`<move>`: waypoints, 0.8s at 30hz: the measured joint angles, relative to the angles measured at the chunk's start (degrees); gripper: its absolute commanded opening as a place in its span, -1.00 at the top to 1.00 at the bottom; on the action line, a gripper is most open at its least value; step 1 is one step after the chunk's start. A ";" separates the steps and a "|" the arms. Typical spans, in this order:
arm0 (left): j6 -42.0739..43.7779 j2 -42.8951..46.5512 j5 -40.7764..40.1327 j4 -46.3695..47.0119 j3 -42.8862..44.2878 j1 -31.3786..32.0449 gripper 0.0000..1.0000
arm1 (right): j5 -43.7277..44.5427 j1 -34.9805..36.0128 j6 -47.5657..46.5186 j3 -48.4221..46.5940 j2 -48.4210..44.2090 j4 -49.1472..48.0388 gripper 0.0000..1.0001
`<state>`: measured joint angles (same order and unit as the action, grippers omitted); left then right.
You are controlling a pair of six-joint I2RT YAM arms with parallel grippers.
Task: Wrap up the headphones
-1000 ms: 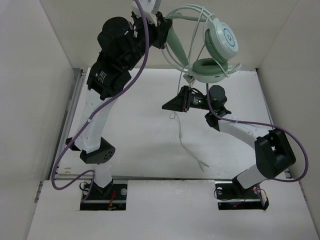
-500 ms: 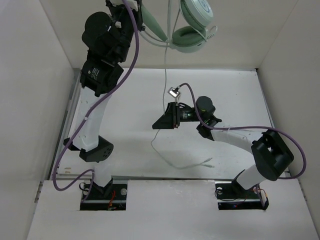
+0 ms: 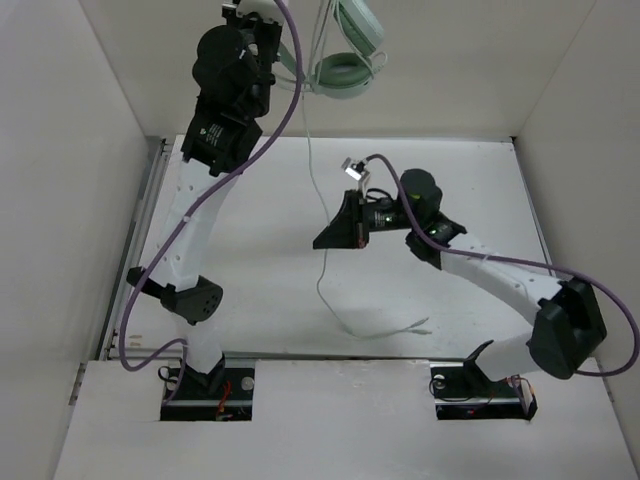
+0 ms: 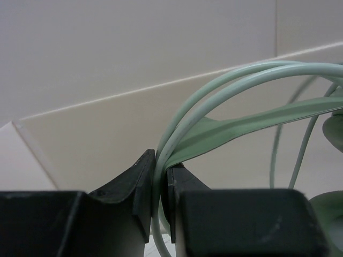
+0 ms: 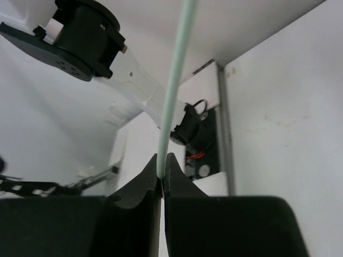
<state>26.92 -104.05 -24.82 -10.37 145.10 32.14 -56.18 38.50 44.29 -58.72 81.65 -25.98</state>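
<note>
The mint-green headphones [image 3: 345,60] hang high at the back, earcups down. My left gripper [image 3: 283,40] is shut on the thin headband [image 4: 236,126], with cord loops [image 4: 214,91] running between its fingers. The pale-green cord [image 3: 312,180] drops from the headphones to the table and ends in a loose tail [image 3: 400,328]. My right gripper [image 3: 322,240] is shut on this cord [image 5: 177,80] well above the table's middle; the cord rises straight from its closed fingertips.
White walls enclose the table on three sides. Purple arm cables [image 3: 270,130] loop beside both arms. The left arm's base [image 5: 198,131] shows in the right wrist view. A metal rail [image 3: 135,250] runs along the table's left edge.
My left arm has carried the headphones back and to the left. My right gripper shifted slightly toward the front along the cord; the cord tail slid toward the front.
</note>
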 measured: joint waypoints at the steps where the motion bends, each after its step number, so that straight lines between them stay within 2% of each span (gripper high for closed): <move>1: 1.22 0.26 -0.59 1.29 -2.43 0.00 1.00 | 0.07 -0.90 -3.28 -2.27 -1.18 4.94 1.00; 8: 6.49 3.13 -3.19 3.63 -19.34 0.00 1.00 | 7.04 -6.27 -30.38 -20.96 -8.26 33.24 1.00; 14: 6.88 6.67 -4.22 3.82 -32.28 0.81 1.00 | 10.67 -9.81 -39.89 -28.33 -9.66 41.99 1.00; 18: 5.09 6.08 -4.50 0.31 -30.71 1.66 1.00 | 11.34 -8.48 -41.75 -27.04 -9.55 45.18 1.00; 24: 0.02 1.99 -5.05 -3.91 -15.56 1.62 1.00 | 11.34 -5.70 -42.40 -26.12 -8.50 47.58 1.00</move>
<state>26.94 -102.06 -29.87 -14.28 129.54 33.76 -44.84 32.80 1.89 -84.84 73.14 21.61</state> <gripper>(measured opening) 0.101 0.056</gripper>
